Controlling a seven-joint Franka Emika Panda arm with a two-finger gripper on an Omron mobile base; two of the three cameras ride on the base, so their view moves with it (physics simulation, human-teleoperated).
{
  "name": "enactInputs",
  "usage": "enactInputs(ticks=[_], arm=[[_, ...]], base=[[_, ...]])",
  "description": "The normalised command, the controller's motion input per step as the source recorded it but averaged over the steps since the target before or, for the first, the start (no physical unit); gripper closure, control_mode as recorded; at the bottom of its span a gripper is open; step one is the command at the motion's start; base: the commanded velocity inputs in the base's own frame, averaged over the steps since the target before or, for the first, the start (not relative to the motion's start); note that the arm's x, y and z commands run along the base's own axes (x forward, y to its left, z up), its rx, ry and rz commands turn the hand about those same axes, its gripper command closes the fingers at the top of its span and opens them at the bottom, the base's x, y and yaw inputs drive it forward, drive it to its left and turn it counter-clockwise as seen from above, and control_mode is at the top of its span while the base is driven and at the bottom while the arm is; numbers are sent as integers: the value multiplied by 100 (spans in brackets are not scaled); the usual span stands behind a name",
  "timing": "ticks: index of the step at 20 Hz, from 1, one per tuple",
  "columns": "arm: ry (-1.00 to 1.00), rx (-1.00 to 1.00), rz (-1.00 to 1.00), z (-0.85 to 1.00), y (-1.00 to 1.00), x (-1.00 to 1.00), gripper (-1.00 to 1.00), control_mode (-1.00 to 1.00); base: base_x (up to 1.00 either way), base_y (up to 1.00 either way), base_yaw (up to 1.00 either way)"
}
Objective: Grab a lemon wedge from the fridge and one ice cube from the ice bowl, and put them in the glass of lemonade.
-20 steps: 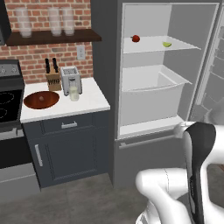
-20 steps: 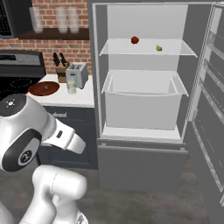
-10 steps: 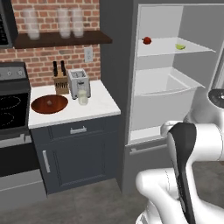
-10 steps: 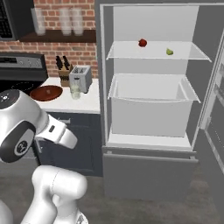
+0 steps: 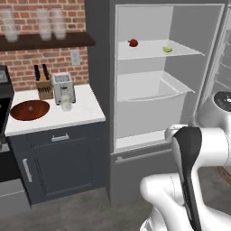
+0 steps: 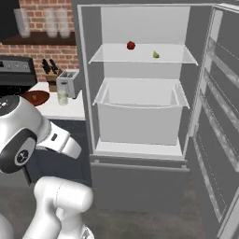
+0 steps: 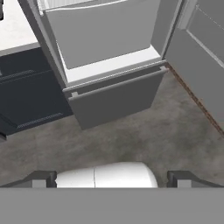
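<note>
The fridge [image 5: 99,67] stands with its door [image 6: 224,116] swung wide. On its upper white shelf lies the tiny yellow-green lemon wedge [image 5: 167,49] [image 6: 156,55], to the right of a small red fruit [image 5: 133,43]. The glass of lemonade [image 5: 66,102] [image 6: 62,97] stands on the white counter in front of the toaster, with the reddish-brown ice bowl [image 5: 30,109] [image 6: 36,97] to its left. The ice cube is too small to make out. In the hand view my gripper [image 7: 111,179] is open and empty, low down, facing the fridge's bottom drawer front [image 7: 118,98] and the floor.
A toaster [image 5: 62,85] and a knife block [image 5: 43,86] stand at the back of the counter [image 5: 85,113]. Frosted glasses [image 5: 45,23] line a dark wall shelf. A white drawer [image 5: 151,94] sits under the fridge shelf. A stove [image 6: 16,74] is at the left.
The whole picture has shifted with the base: fridge and counter slid right, then back left. The things themselves have not moved. My gripper stays open.
</note>
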Motion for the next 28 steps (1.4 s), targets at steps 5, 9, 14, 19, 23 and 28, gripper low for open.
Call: enactInputs(ticks=[5, 9, 14, 19, 23, 28], arm=[[0, 0, 0, 0, 0, 0, -100, 100], [0, 0, 0, 0, 0, 0, -100, 100], [0, 0, 0, 0, 0, 0, -100, 100], [0, 0, 0, 0, 0, 0, -100, 100], [0, 0, 0, 0, 0, 0, -100, 100], [0, 0, 0, 0, 0, 0, -100, 100]], base=[[4, -71, 0], [17, -37, 4], [19, -19, 10], [43, -32, 9], [49, -42, 10], [41, -41, 10]])
